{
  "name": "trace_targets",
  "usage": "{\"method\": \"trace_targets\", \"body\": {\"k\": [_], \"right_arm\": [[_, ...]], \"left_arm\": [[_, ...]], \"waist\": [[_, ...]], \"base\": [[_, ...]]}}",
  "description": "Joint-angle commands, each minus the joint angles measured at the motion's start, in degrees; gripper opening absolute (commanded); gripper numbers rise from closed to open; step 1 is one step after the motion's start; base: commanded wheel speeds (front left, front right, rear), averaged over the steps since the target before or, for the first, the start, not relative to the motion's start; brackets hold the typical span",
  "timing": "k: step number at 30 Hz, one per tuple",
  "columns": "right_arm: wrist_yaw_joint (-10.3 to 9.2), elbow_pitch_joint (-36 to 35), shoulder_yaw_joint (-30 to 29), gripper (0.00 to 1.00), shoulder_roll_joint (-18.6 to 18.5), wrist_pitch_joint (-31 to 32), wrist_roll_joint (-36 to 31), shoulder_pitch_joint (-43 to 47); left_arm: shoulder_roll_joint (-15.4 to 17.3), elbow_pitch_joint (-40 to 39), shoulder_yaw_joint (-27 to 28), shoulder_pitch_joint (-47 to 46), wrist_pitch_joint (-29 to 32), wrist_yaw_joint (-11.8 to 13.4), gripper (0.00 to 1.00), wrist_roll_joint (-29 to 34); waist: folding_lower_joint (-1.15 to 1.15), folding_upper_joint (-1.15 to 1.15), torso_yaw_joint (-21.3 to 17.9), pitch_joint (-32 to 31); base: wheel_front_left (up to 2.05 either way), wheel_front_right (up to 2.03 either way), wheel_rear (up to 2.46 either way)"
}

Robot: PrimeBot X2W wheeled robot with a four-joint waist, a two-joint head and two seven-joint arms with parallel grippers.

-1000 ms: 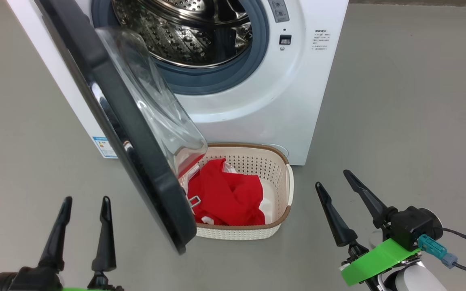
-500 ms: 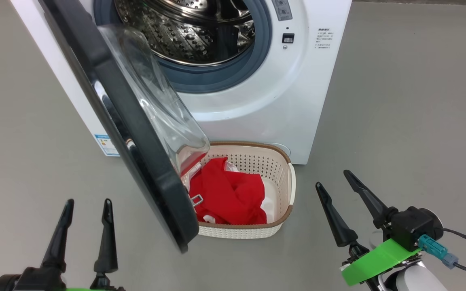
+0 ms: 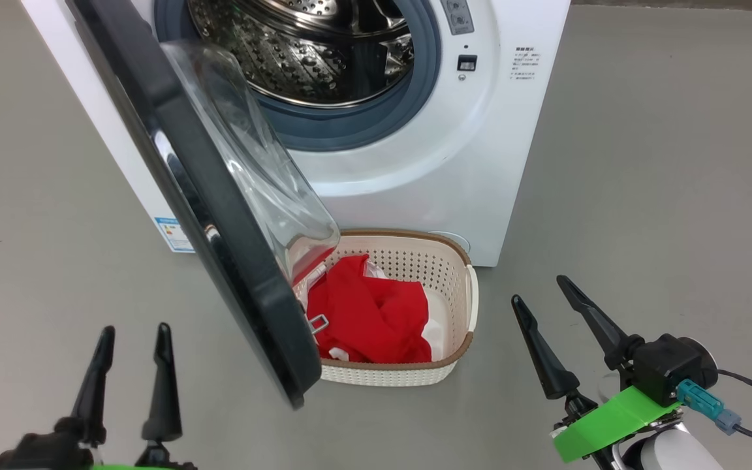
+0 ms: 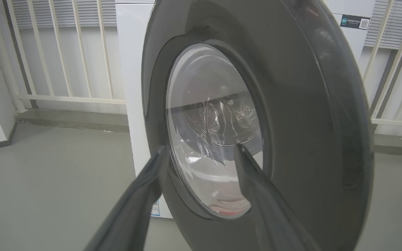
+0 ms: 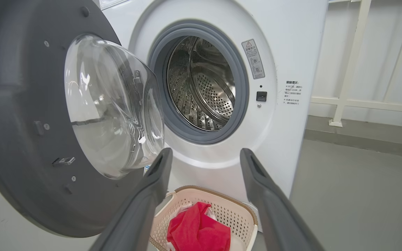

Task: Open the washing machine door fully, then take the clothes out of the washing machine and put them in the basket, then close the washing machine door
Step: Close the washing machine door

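1. So, the bright red soft clothes (image 3: pixel 366 313) with white trim lie in a heap inside the small cream-white plastic basket (image 3: pixel 461 264) with little holes and a brown rim. That part of the job looks done.
2. The basket sits on the grey floor (image 3: pixel 643 196), right in front of the big white boxy washing machine (image 3: pixel 415 163).
3. The shiny steel drum (image 3: pixel 297 52) looks empty. I see no clothes in the part that shows.
4. The large round washing machine door (image 3: pixel 219 228), with its wide black rim and clear glass bowl, stands swung wide open over the basket's left end. Opening is done, so I think closing it is the one step left.
5. The left gripper (image 3: pixel 136 329) is spread wide and holds nothing. It hangs low, near the door's outer face, and the head view shows a gap between them. It looks well placed to push the door shut.
6. The right gripper (image 3: pixel 538 289) is spread wide too, with nothing in it. It hangs to the right of the basket, well apart from the door.
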Motion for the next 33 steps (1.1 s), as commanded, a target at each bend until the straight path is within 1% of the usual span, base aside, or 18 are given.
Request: {"method": "trace_targets", "body": {"k": [1, 3, 4, 7, 10, 12, 13, 14, 16, 19, 20, 21, 24, 25, 29, 33], "right_arm": [[0.19, -1.35, 0.87, 1.00, -0.40, -0.37, 0.09, -0.26], [0.19, -1.31, 0.80, 1.00, -0.41, -0.37, 0.08, -0.26], [0.19, -1.29, 0.80, 1.00, -0.42, -0.37, 0.08, -0.27], [0.19, -1.26, 0.81, 1.00, -0.42, -0.37, 0.10, -0.36], [0.19, -1.20, 0.92, 1.00, -0.36, -0.37, 0.17, -0.42], [0.19, -1.14, 0.94, 1.00, -0.32, -0.37, 0.23, -0.46], [0.19, -1.12, 0.94, 1.00, -0.30, -0.37, 0.26, -0.48], [0.19, -1.10, 0.94, 1.00, -0.28, -0.37, 0.29, -0.49], [0.19, -1.09, 0.90, 1.00, -0.28, -0.37, 0.38, -0.43], [0.19, -1.17, 0.72, 1.00, -0.34, -0.37, 0.51, -0.40], [0.19, -1.19, 0.69, 1.00, -0.34, -0.37, 0.54, -0.38], [0.19, -1.19, 0.69, 1.00, -0.34, -0.37, 0.54, -0.38], [0.19, -1.22, 0.70, 1.00, -0.34, -0.37, 0.63, -0.45], [0.19, -1.25, 0.79, 1.00, -0.33, -0.37, 0.72, -0.60], [0.19, -1.34, 0.74, 1.00, -0.24, -0.37, 0.87, -0.93], [0.19, -1.34, 0.72, 1.00, -0.11, -0.37, 1.04, -1.14]], "left_arm": [[0.34, -1.13, 2.01, -1.56, -0.43, 0.17, 0.00, -1.60], [0.33, -0.93, 2.02, -2.32, -0.43, 0.07, 0.00, -5.07], [0.33, -0.97, 2.15, -2.90, -0.43, -0.03, 0.00, -7.83], [0.32, -1.06, 2.63, -4.80, -0.43, 0.16, 0.00, -21.11], [0.32, -0.87, 2.34, -6.49, -0.34, 0.67, 0.00, -37.35], [0.32, -1.02, 2.06, -7.63, 1.45, 1.86, 0.00, -49.00], [0.32, -1.43, 2.08, -8.20, 2.59, 2.74, 0.00, -55.27], [0.32, -2.17, 2.14, -8.70, 3.90, 3.77, 0.00, -60.27], [0.32, -4.05, 2.46, -9.32, 6.37, 5.78, 0.00, -68.40], [0.32, -7.24, 2.74, -9.78, 9.94, 8.42, 0.00, -78.09], [0.32, -8.34, 2.74, -9.89, 11.15, 9.29, 0.00, -80.43], [0.32, -8.34, 2.74, -9.89, 11.15, 9.29, 0.00, -80.43], [0.32, -11.31, 2.84, -10.10, 13.98, 11.89, 0.00, -85.08], [0.57, -13.07, 2.61, -10.15, 15.59, 13.19, 0.00, -86.45], [1.73, -15.91, 1.28, -9.82, 17.83, 14.36, 0.00, -86.54], [2.40, -17.78, -0.23, -9.54, 18.99, 14.58, 0.00, -85.73]], "waist": [[0.00, 0.00, 0.02, 0.05], [0.00, 0.00, 0.05, 0.05], [0.00, 0.00, 0.08, 0.05], [0.00, 0.00, 0.05, 0.00], [0.00, 0.00, -0.14, -0.17], [0.00, 0.00, -0.30, -0.24], [0.00, 0.00, -0.40, -0.25], [0.00, 0.00, -0.51, -0.29], [0.00, 0.00, -0.71, -0.21], [0.00, 0.00, -0.95, 0.09], [0.00, 0.00, -1.01, 0.18], [0.00, 0.00, -1.01, 0.18], [0.00, 0.00, -1.22, 0.48], [0.00, 0.00, -1.46, 0.68], [0.00, 0.00, -2.05, 1.17], [0.00, 0.00, -2.97, 1.78]], "base": [[0.00, 0.00, 0.00], [0.00, 0.00, 0.00], [0.00, 0.00, 0.00], [0.00, 0.00, 0.00], [0.00, 0.00, 0.00], [0.00, 0.00, 0.00], [0.00, 0.00, 0.00], [0.00, 0.00, 0.00], [0.00, 0.00, 0.00], [0.00, 0.00, 0.00], [0.00, 0.00, 0.00], [0.00, 0.00, 0.00], [0.00, 0.00, 0.00], [0.00, 0.00, 0.00], [0.00, 0.00, 0.00], [0.00, 0.00, 0.00]]}}
